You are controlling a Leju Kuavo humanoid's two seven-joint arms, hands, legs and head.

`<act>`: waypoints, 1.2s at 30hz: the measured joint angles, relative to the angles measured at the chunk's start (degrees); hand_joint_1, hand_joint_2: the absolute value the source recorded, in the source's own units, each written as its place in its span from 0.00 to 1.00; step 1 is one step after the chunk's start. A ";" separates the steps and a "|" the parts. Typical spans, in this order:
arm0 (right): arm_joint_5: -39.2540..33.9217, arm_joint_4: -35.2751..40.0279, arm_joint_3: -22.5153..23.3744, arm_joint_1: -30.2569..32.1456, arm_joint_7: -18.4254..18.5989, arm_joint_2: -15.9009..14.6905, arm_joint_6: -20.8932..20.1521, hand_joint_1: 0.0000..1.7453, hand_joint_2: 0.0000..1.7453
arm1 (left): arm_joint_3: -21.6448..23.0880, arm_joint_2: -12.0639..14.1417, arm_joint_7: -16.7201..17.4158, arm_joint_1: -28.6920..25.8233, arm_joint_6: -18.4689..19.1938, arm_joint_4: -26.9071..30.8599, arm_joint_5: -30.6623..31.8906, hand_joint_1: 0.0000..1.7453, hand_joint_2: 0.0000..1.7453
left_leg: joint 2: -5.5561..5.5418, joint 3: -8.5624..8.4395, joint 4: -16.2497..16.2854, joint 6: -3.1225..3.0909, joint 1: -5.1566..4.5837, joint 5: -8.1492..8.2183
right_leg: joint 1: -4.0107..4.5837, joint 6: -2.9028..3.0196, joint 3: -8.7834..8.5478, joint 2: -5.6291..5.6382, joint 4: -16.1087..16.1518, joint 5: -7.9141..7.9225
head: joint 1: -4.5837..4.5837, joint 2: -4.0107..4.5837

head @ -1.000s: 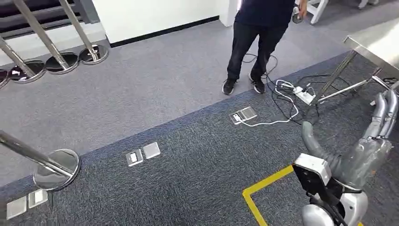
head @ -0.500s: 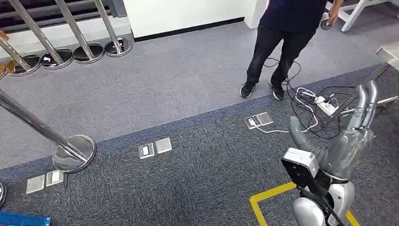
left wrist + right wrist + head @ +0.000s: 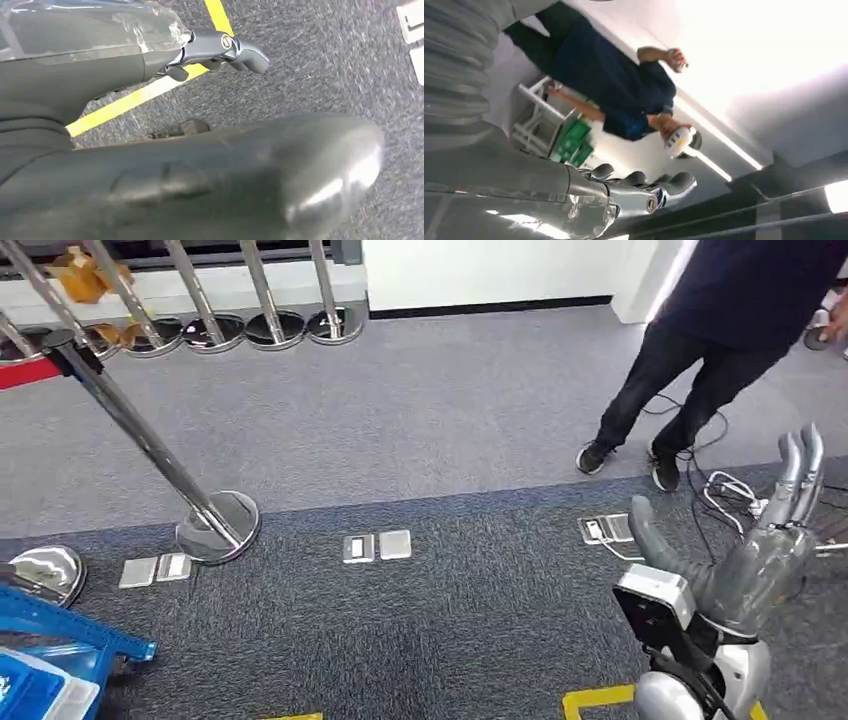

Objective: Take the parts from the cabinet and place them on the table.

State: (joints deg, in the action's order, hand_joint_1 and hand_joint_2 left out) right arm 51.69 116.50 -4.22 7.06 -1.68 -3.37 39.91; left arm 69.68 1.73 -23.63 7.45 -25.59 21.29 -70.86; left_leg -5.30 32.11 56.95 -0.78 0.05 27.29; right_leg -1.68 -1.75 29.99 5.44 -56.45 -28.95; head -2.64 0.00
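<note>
Silver right hand empty, speckled carpet

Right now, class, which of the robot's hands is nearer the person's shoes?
Right. The right hand is raised just below the person's shoes; the left hand hangs low over yellow floor tape.

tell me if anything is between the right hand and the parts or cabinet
Cannot say: nothing in view can be made out for certain as the cabinet or parts. The raised right hand holds nothing. On the carpet ahead are a person, loose cables and a barrier post.
</note>
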 joint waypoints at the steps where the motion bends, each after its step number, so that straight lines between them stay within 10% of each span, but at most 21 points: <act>1: 0.00 -0.07 -0.09 0.02 0.09 -0.13 -0.02 0.00 1.00 | 0.00 -0.02 -0.02 0.04 0.07 0.00 0.04 0.00 0.00 | -0.65 0.34 -0.26 0.38 0.31 -0.32 | 0.09 0.30 0.30 -0.34 -0.27 -0.19 | 0.15 0.00; 4: -0.09 -0.09 -0.72 -0.33 0.24 -0.20 -0.02 0.00 1.00 | 0.00 0.00 -0.04 -0.34 0.28 0.00 0.07 0.00 0.00 | -2.41 0.55 -0.62 1.30 0.57 -0.70 | 0.29 1.26 -0.09 -2.31 0.48 0.20 | 0.42 0.00; 7: -0.11 -0.11 -1.31 -0.36 0.26 -0.22 0.00 0.00 1.00 | 0.00 -0.07 -0.07 -0.26 0.28 0.00 0.09 0.00 0.00 | 3.66 4.53 8.74 1.93 0.21 4.82 | 0.47 2.08 -0.51 -4.84 1.00 0.31 | 1.99 0.00; 10: -0.39 -0.26 -1.75 -0.38 0.33 -0.35 0.00 0.00 1.00 | 0.00 -0.20 -0.24 -0.32 -0.53 0.00 -0.11 0.00 0.00 | 4.57 9.14 18.45 1.91 0.31 7.74 | 0.87 2.45 -0.57 -7.27 0.99 0.07 | 2.36 0.00; 13: -0.52 -0.42 -2.40 -0.50 0.33 -0.52 0.00 0.00 1.00 | 0.00 -0.26 -0.35 -0.47 -0.76 0.00 -0.11 0.00 0.00 | 5.62 3.16 6.99 1.08 0.05 1.20 | 0.99 2.43 -1.06 -9.06 1.00 -0.28 | 2.62 0.00; 14: -0.57 -0.46 -2.60 -0.60 0.33 -0.61 0.00 0.00 1.00 | 0.00 -0.33 -0.35 -0.43 -0.79 0.00 -0.11 0.00 0.00 | 8.18 0.29 1.49 0.47 -0.38 -0.92 | 1.00 2.27 -1.31 -9.53 1.05 -0.48 | 2.67 0.00; 15: -0.70 -0.50 -2.78 -0.68 0.33 -0.66 0.00 0.00 1.00 | 0.00 -0.35 -0.39 -0.25 -0.81 0.00 -0.11 0.00 0.00 | 9.29 -0.36 -0.53 0.40 -0.99 -0.45 | 1.43 1.94 -1.33 -9.91 0.75 -0.78 | 2.84 0.00; 19: -1.20 -0.74 -3.36 -0.99 0.33 -0.85 -0.02 0.00 1.00 | 0.00 -0.41 -0.46 -0.34 -0.92 0.00 -0.22 0.00 0.00 | 7.31 -0.25 -1.74 -0.46 -0.92 -0.42 | 1.53 1.06 -1.72 -12.07 1.20 -0.96 | 2.82 0.00; 22: -1.31 -0.87 -3.54 -1.19 0.35 -1.27 -0.02 0.00 1.00 | 0.00 -0.50 -0.46 -0.26 -0.92 0.00 -0.44 0.00 0.00 | 5.81 -0.81 -2.42 -1.18 -0.46 -0.90 | 0.96 0.75 1.91 -6.41 -7.12 -6.21 | 2.32 0.00; 25: -1.38 -1.27 -4.02 -1.14 0.35 -1.33 -0.02 0.00 1.00 | 0.00 -0.66 -0.42 -0.22 -0.79 0.00 -0.48 0.00 0.00 | 4.03 -0.84 -2.27 -1.27 -0.49 -0.81 | 0.94 0.39 7.75 -5.75 -17.93 -9.22 | 1.73 0.00; 29: -1.38 -1.68 -4.41 -1.22 0.52 -1.53 -0.02 0.00 1.00 | -0.02 -0.68 -0.39 -0.19 -0.68 0.00 -0.46 0.00 0.00 | 1.05 -1.16 -1.55 -0.44 0.01 -0.25 | 0.09 -0.12 1.57 -3.23 -2.42 0.94 | 1.16 0.00; 30: -1.38 -1.82 -4.44 -1.23 0.54 -1.57 -0.02 0.00 1.00 | 0.00 -0.68 -0.39 -0.10 -0.68 0.00 -0.48 0.00 0.00 | 0.60 -0.76 -1.11 -0.05 -0.16 -0.02 | 0.01 -0.28 0.89 -0.87 -0.79 0.22 | 0.87 0.00; 34: -1.38 -2.03 -4.79 -1.54 0.63 -1.60 -0.02 0.00 1.00 | 0.00 -0.70 -0.33 -0.55 -0.68 0.00 -0.42 0.00 0.00 | -1.47 -0.07 -1.22 1.05 0.25 -0.52 | 0.37 1.27 0.79 -2.79 0.03 0.58 | 1.11 0.00; 36: -1.29 -2.05 -4.92 -1.54 0.63 -1.60 -0.02 0.00 1.00 | 0.00 -0.74 -0.33 -0.51 -0.63 0.00 -0.16 0.00 0.00 | 2.63 0.82 1.75 1.64 -0.09 1.69 | 0.25 1.98 0.38 -4.20 0.56 0.72 | 1.96 0.00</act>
State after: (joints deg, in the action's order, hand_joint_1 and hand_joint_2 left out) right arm 50.40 114.44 -9.14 5.52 -1.05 -4.96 39.89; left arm 69.68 0.98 -23.96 6.93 -26.23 21.29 -71.02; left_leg -2.66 32.94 58.70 0.86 -0.05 28.98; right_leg -1.43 0.23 30.37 1.24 -55.88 -28.23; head -0.68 0.00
